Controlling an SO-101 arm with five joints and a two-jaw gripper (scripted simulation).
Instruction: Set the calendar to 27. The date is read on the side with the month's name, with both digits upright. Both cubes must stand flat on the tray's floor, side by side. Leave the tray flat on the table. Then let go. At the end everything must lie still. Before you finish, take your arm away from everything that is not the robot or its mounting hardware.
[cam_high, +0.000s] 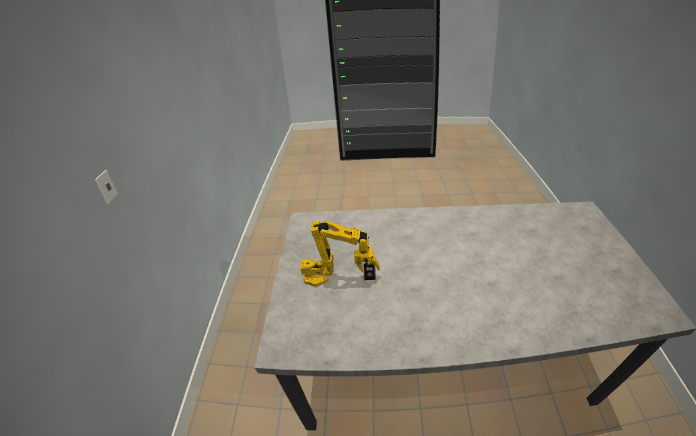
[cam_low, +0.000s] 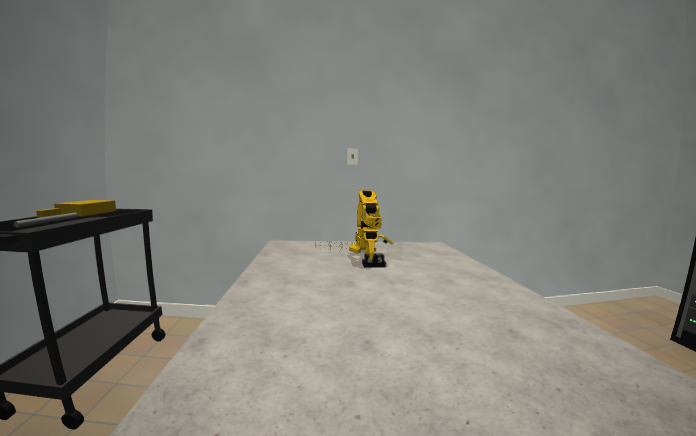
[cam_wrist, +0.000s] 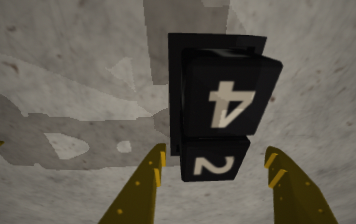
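The black tray (cam_wrist: 174, 107) stands on the table and holds two black cubes side by side. In the wrist view a cube (cam_wrist: 200, 100) shows a pale 4 and the other cube (cam_wrist: 188, 162) a pale 2, both digits turned sideways. The 4 cube looks larger there. My gripper (cam_wrist: 216, 151) (cam_high: 370, 268) (cam_low: 370, 258) is open, its fingers on either side of the 2 cube, with gaps to both sides. In the exterior view it partly covers the cubes. The month's name is not visible, and the side digits are too small to read.
The grey table (cam_high: 462, 287) (cam_low: 359, 333) carries the arm near its left end in the top view. The arm's shadow lies around the tray. A black cart (cam_low: 77, 229) stands left of the table, and a server rack (cam_high: 387, 97) stands behind it.
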